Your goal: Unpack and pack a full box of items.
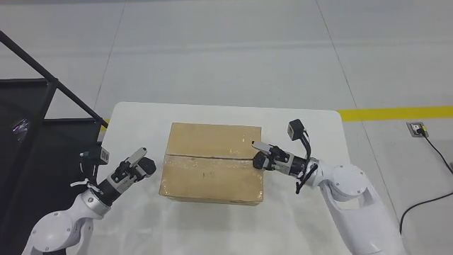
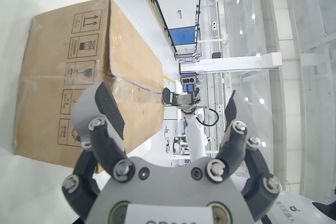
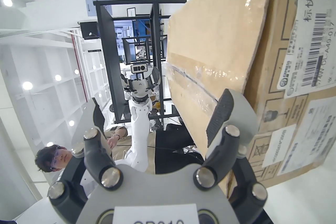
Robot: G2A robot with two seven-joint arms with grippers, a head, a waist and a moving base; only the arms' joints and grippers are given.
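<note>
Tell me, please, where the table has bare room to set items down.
Bare table lies between the box and the far edge, and between the box and the near edge; the far right corner is free. It is crowded at the box's two short ends, where the left gripper and right gripper sit close, both open.

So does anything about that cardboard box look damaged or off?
Only light wear. The cardboard box is shut and sits flat on the table, but the clear tape along its top seam is wrinkled, and the flap edge at one end looks creased and nicked.
</note>
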